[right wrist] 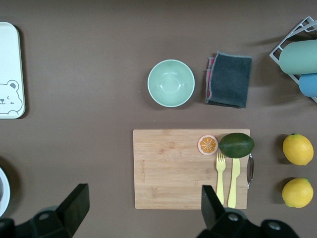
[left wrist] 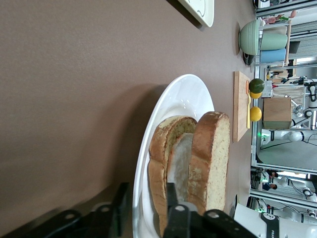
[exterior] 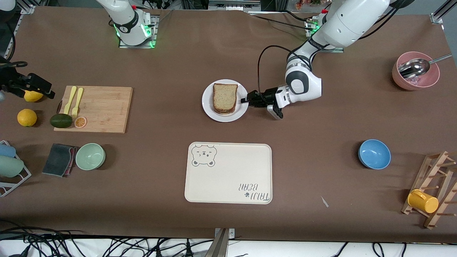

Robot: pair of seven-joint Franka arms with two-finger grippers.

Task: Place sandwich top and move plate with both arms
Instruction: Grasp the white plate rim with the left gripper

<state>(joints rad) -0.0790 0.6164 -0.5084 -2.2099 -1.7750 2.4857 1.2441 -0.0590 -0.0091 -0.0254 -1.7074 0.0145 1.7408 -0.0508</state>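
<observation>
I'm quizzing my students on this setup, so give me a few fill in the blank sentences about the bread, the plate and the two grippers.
1. The sandwich top lies on the round white ____.
2. The left gripper is at the plate's ____.
3. The right gripper, its fingers open, hangs over the wooden ____ board.
4. The cream tray bears a drawing of a ____.

Missing words: plate; rim; cutting; bear
</observation>
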